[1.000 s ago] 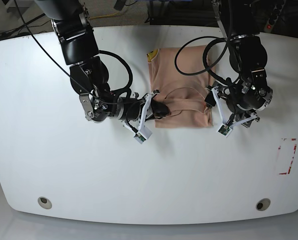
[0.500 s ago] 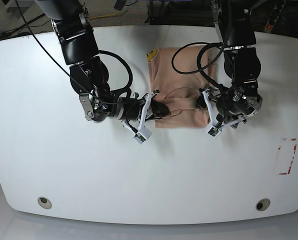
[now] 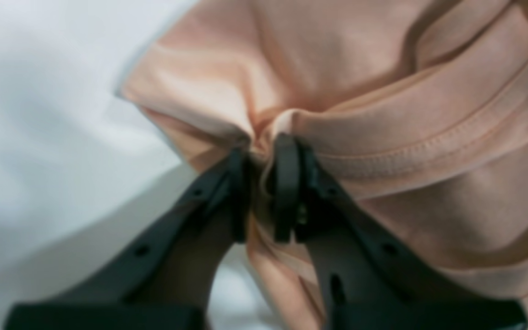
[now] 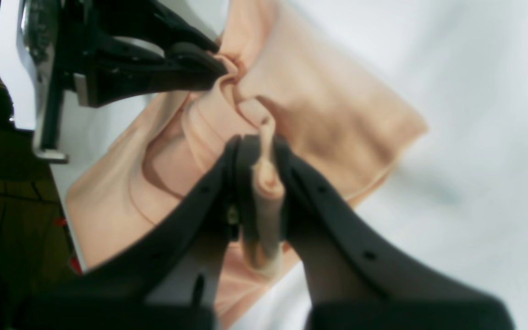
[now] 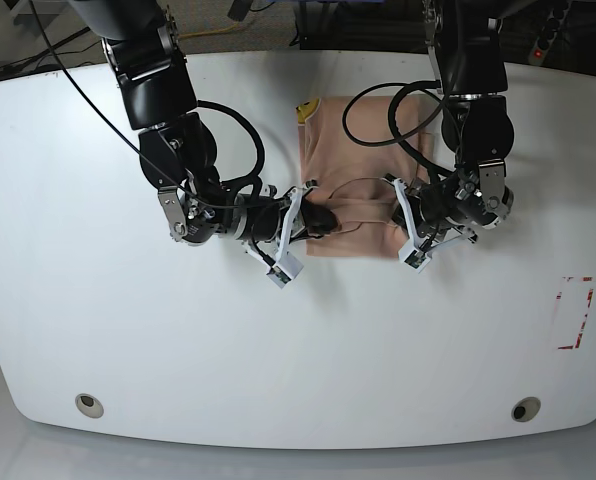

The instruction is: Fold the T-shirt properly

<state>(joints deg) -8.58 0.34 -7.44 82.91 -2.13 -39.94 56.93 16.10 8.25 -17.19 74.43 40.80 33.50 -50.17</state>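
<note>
Now the left gripper (image 3: 264, 183) pinches the hem of the T-shirt (image 5: 363, 180), and the right gripper (image 4: 259, 183) clamps the opposite near corner. The shirt lies mid-table (image 5: 128, 340), its length running away from both grippers.

From my remote seat I log the following. White table (image 5: 128, 330): rounded, one round fitting near each front corner. T-shirt (image 5: 363, 175): peach, folded into a rough rectangle at the table's far centre, a yellow tag (image 5: 302, 110) at its far left corner. Right gripper (image 5: 323, 217): low at the shirt's near left edge, cloth bunched against it. Left gripper (image 5: 403, 215): at the near right edge, likewise on the fabric. Black cables (image 5: 378, 120): looping over the shirt. Red-marked outline (image 5: 575, 312): on the table's right side.
</note>
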